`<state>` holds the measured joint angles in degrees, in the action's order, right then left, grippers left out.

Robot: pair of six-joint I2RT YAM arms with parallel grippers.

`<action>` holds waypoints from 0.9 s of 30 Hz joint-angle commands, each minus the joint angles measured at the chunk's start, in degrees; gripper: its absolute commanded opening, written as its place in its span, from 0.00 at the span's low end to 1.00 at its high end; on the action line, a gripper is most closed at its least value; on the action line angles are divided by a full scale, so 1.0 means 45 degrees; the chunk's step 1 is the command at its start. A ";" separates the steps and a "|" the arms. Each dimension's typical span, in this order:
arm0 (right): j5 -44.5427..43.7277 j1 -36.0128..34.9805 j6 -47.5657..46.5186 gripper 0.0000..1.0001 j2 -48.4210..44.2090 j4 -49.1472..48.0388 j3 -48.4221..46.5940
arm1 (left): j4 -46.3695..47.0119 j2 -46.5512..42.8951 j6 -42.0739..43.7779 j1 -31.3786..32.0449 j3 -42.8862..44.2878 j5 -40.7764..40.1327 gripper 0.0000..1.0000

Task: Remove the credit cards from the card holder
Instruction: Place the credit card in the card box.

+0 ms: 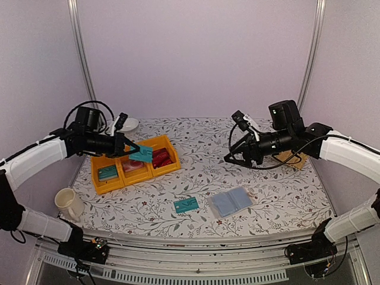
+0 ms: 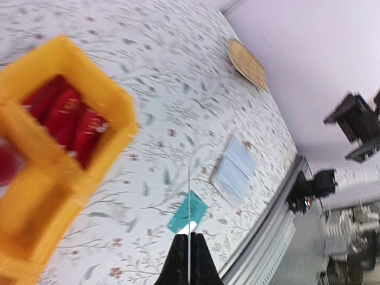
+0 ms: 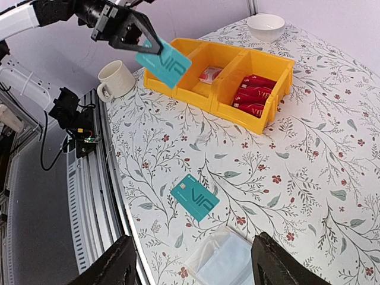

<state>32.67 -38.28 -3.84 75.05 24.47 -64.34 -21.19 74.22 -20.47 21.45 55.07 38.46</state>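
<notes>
My left gripper (image 1: 132, 149) is shut on a teal credit card (image 1: 142, 154) and holds it in the air above the yellow bins (image 1: 113, 185); in the left wrist view the card shows edge-on as a thin line (image 2: 189, 196) between the fingers. A second teal card (image 1: 186, 205) lies flat on the table, also in the left wrist view (image 2: 188, 212) and the right wrist view (image 3: 195, 197). The card holder (image 1: 231, 202) lies open beside it, pale blue-grey, also in the right wrist view (image 3: 222, 261). My right gripper (image 1: 228, 158) is open and empty, high above the table.
Three joined yellow bins hold red packets (image 1: 161, 158), pink cards (image 1: 132, 165) and a teal card (image 1: 107, 173). A cream mug (image 1: 69, 203) stands front left, a white bowl (image 1: 126, 124) back left, a woven straw mat (image 1: 292, 158) at right.
</notes>
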 commanded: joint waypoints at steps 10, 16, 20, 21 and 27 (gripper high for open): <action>0.0895 0.0973 0.0070 0.69 -0.0009 -0.2222 0.1361 | -0.6674 -0.1839 0.1889 -0.8218 0.0962 -0.2897 0.00; 0.1267 0.1308 -0.0182 0.70 -0.0550 -0.2338 0.1712 | -0.5525 -0.0809 0.1338 -0.8741 0.0386 -0.1788 0.00; 0.1446 0.1320 -0.0195 0.70 -0.0852 -0.2600 0.1967 | -0.4830 -0.0298 0.0860 -0.8696 0.0409 -0.1103 0.00; 0.1452 0.1310 -0.0201 0.70 -0.0898 -0.2622 0.1982 | -0.4813 -0.0125 0.0899 -0.8662 0.0386 -0.1180 0.00; 0.1574 0.1320 -0.0219 0.70 -0.1137 -0.2644 0.2025 | -0.3590 0.0734 0.0560 -0.8277 -0.0178 -0.1439 0.00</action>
<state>38.30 -32.56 -4.12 71.57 13.93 -55.86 -42.19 75.42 -16.21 -17.04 55.96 31.57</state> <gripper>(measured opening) 0.701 0.012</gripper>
